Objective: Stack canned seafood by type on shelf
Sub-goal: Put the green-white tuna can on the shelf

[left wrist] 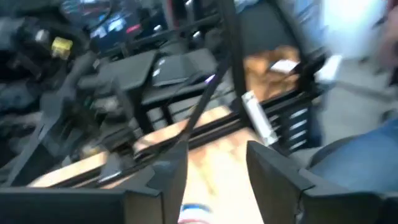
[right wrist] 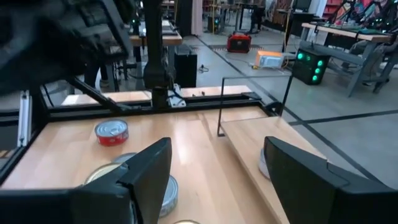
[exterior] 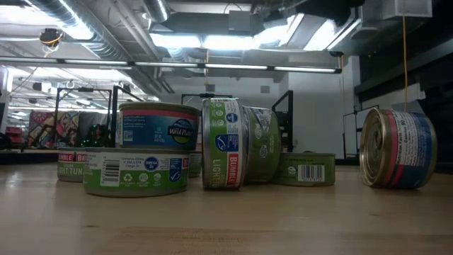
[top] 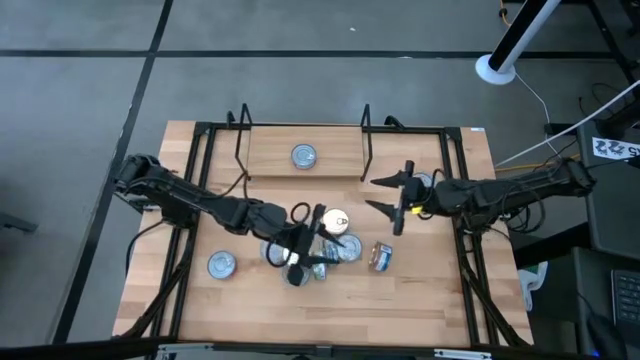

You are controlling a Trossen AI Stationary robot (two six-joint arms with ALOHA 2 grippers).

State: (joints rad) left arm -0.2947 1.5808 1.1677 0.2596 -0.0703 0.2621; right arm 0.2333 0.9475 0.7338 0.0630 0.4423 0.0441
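Canned seafood: small round flat tins, silver lids, one gold-yellow lid [top: 336,219].
- One tin [top: 304,155] flat on the shelf [top: 270,150], alone on its light wooden base, near the table's far edge.
- One tin [top: 221,264] flat on the table, apart toward the left edge.
- Cluster near the table's middle [top: 345,248]: several tins touching or overlapping, exact count unclear. From table level: blue-labelled tin [exterior: 158,126] stacked on a green-labelled one [exterior: 135,172]; a green tin [exterior: 225,144] standing on edge.
- One tin [top: 381,257] on its rim, just right of the cluster; red-and-blue label [exterior: 398,148].

Shelf: thin black wire uprights, wooden base, against the far edge.
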